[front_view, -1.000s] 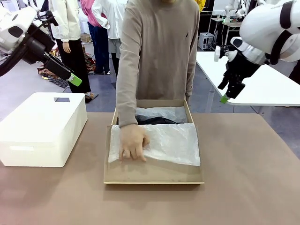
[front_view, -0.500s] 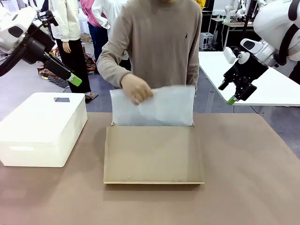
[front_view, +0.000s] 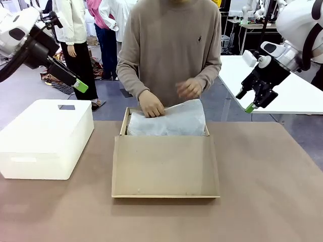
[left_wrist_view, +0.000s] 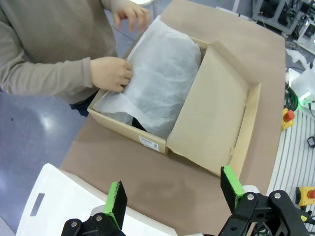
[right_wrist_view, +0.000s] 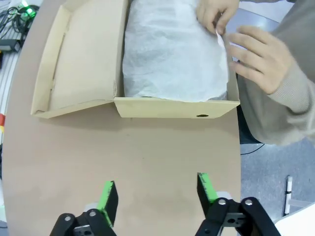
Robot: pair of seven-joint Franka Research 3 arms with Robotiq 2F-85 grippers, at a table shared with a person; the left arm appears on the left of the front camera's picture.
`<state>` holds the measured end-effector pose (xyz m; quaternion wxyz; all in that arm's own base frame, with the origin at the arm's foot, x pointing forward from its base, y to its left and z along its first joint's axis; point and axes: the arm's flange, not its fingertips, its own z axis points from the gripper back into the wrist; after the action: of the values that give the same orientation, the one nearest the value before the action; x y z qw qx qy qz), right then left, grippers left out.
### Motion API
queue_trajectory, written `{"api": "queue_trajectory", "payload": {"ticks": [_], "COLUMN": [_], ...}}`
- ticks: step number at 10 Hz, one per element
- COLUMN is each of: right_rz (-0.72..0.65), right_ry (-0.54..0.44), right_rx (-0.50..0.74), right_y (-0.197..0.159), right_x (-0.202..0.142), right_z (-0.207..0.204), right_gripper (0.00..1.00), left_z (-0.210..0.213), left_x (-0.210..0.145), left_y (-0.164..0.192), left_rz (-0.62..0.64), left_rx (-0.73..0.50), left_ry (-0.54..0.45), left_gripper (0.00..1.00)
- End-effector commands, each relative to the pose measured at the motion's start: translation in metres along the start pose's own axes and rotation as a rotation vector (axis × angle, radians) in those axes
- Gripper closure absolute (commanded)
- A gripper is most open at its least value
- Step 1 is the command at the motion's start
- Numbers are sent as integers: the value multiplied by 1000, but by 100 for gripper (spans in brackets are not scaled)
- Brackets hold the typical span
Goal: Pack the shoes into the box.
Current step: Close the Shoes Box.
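The brown cardboard box [front_view: 124, 126] sits mid-table with its flap lid [front_view: 165, 166] lying open toward me. White tissue paper [front_view: 169, 120] is folded over what is inside, so the shoes are hidden. One of the person's hands [front_view: 151, 107] is on the paper. In the left wrist view the box [left_wrist_view: 128, 132] shows a dark sliver under the paper's edge, and I cannot tell what it is. My left gripper [front_view: 79, 84] [left_wrist_view: 173, 189] hangs open high at the left, away from the box. My right gripper [front_view: 247, 103] [right_wrist_view: 156, 189] is open in the air to the right of the box [right_wrist_view: 177, 107].
A white rounded plastic box [front_view: 45, 136] stands on the table's left side. The brown table [front_view: 267, 191] is bare to the right and in front of the lid. Behind the right arm is a white table [front_view: 287, 91]. People stand far off at the back left.
The person lifted the tissue off the open lid, folded it back over the box's contents and now holds it with one hand. My right gripper shifted slightly right and lower.
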<state>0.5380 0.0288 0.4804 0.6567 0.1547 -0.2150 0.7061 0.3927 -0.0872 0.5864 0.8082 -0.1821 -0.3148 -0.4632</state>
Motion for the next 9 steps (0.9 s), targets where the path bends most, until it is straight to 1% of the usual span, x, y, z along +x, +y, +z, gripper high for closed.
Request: {"api": "queue_trajectory", "payload": {"ticks": [1,3,4,7,9], "right_rz": [-5,7,21,50,83], "right_ry": [-35,-43,-44,-86,-133], "right_rx": [35,55,64,120,175], "right_y": [-8,-10,-10,-12,-14], "right_x": [0,0,0,0,-1], "right_z": [5,5,5,5,6], "right_gripper": [56,95,100,100,100], "left_z": [-1,-1,-1,-1,-1], "left_x": [0,0,0,0,0], "left_y": [-1,-1,-1,-1,-1], "left_rz": [10,10,10,10,10], "left_rx": [-2,-2,-2,-2,-2], "left_ry": [-23,-23,-23,-23,-23], "left_gripper": [0,0,0,0,0]}}
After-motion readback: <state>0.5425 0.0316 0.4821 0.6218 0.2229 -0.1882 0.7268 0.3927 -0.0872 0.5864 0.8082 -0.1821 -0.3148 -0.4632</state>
